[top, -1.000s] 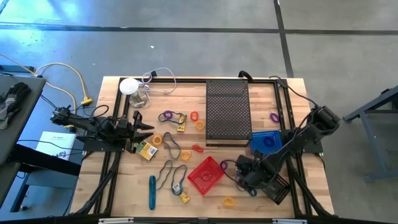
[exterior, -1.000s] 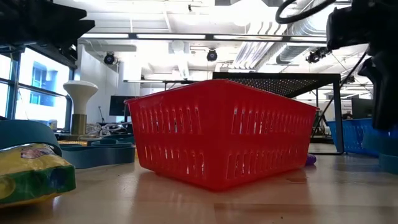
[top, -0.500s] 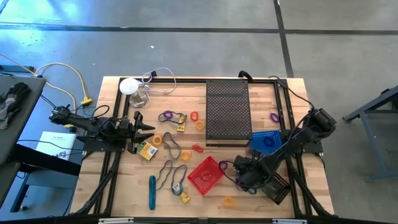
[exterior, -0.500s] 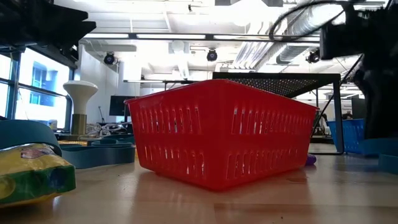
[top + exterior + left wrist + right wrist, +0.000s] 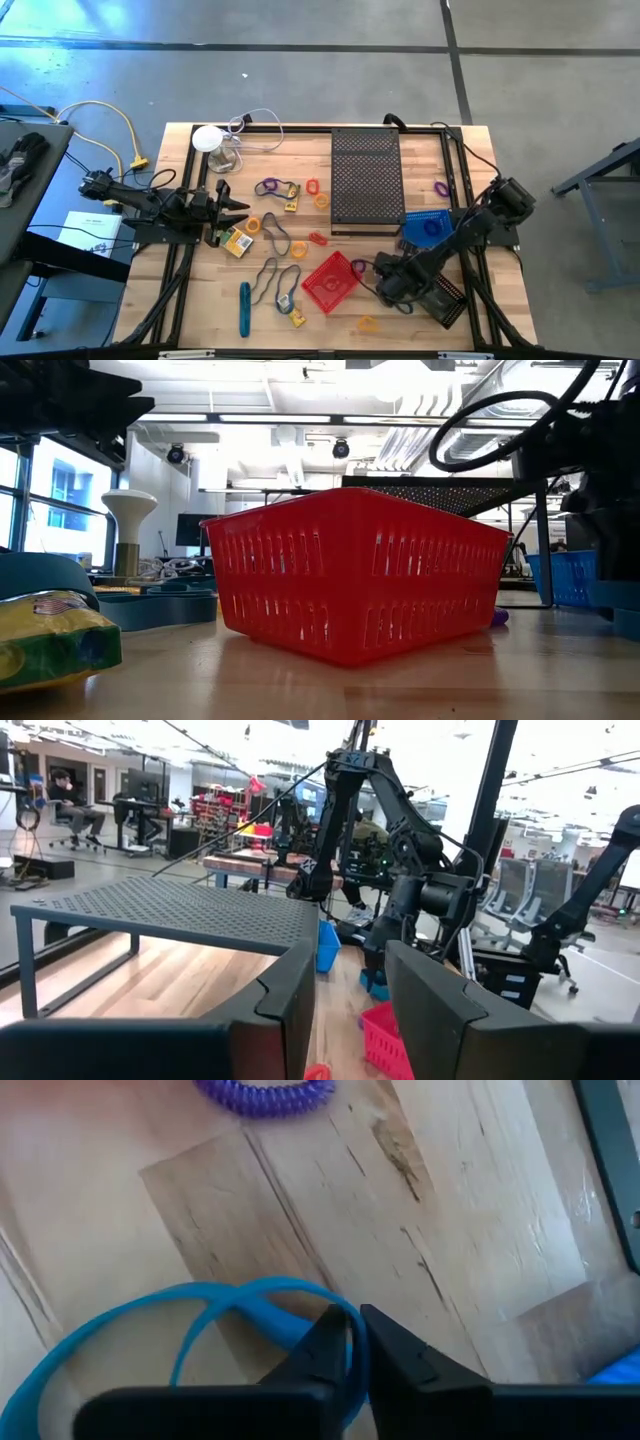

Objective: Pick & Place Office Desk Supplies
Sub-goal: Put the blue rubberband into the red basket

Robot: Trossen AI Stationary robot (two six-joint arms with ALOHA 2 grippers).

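Wooden worktop (image 5: 400, 150) lies strewn with loops, rings and packets around the red basket (image 5: 331, 280). My right pincer (image 5: 355, 1342) sits low beside that basket, pressed together on a blue elastic loop (image 5: 150, 1325) lying on the wood near a purple coil (image 5: 265, 1097). I judge this the grasp step; next calls for a lift toward a basket. My left pincer (image 5: 348, 995) waits spread at the left edge.

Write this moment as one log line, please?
right end effector: shut on thin blue elastic loop, low over the wooden table | left end effector: open, waiting at left edge | red plastic basket: beside right arm
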